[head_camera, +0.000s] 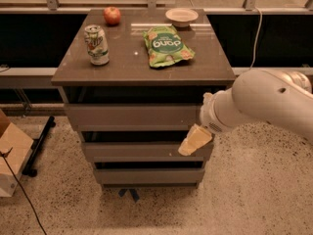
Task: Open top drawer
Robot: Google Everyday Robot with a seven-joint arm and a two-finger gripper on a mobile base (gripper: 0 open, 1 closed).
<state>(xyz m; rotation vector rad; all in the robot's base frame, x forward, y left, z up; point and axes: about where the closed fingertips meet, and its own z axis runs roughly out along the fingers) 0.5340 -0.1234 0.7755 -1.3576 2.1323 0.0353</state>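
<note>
Top drawer [132, 115] is sitting above and to the left of the fingers [196, 140], and its wide grey front is looking closed under the cabinet top [73, 75], so the pull is not yet begun. The gripper [186, 150] is hanging at the right end of the middle drawer front [137, 152], just below the top drawer's lower right corner. Its two tan fingers are looking spread wide apart, gripping nothing.

Since the front is showing no handle, the likeliest purchase is its upper edge, where a dark gap [137, 94] is running above and left of the fingers. Doing this well probably means rising past the middle front, shifting left toward the drawer's centre, and hooking a fingertip behind that upper lip. A grip at the far right corner is risking a skewed, jamming pull.

The pull should be going straight out toward the robot, and gently. A soda can [97, 44] is standing upright well above and left of the fingers, and it could be tipping if the cabinet jolts.
</note>
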